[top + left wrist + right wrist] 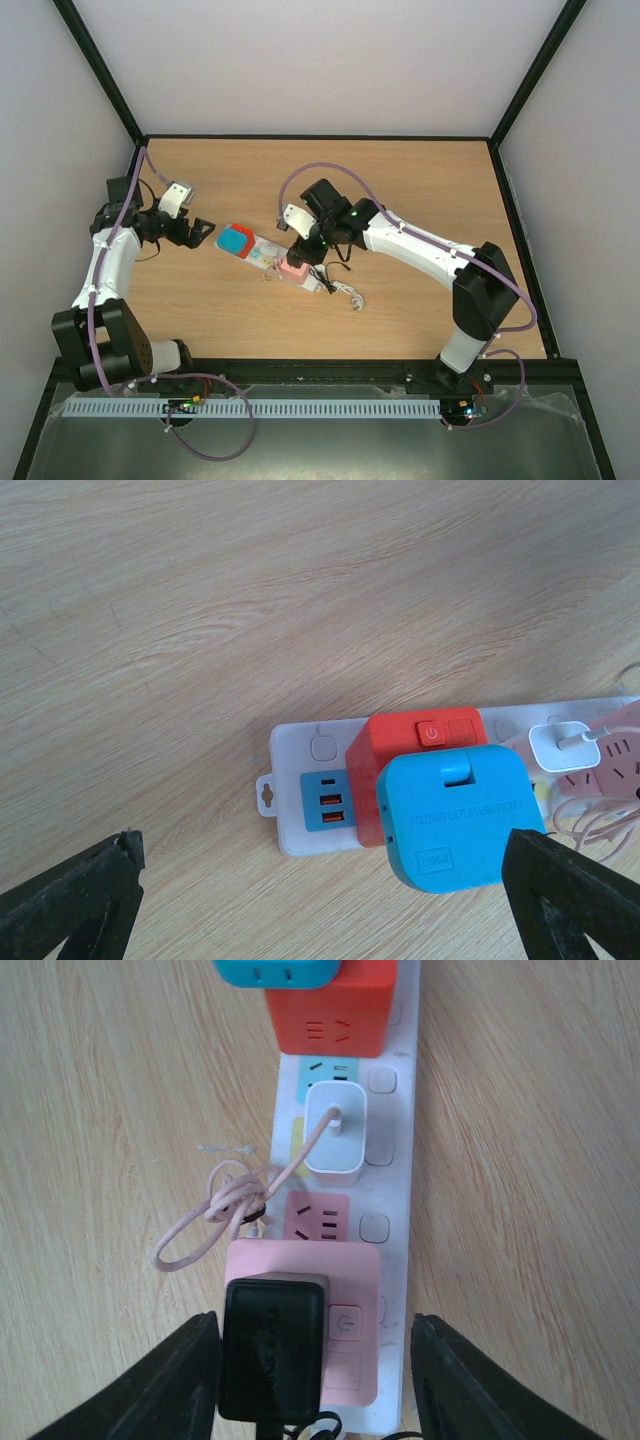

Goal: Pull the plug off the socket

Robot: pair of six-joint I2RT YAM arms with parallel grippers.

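The socket, a long white power strip [268, 256], lies slanted mid-table. A blue adapter [455, 815] sits on a red cube [400, 755] at its left end. A white charger [337, 1130] with a pink cable is plugged in mid-strip. A black plug [272, 1345] sits in a pink cube [350, 1280] near the right end. My right gripper [318, 1385] is open, one finger on each side of the black plug and pink cube, the left finger close to the plug. My left gripper [320, 905] is open, just left of the strip's blue-capped end [237, 240], holding nothing.
The coiled pink cable [215, 1215] lies beside the strip. A white cord end [350, 293] and thin black wire trail off the strip's right end. Black frame posts and white walls bound the wooden table [420, 180].
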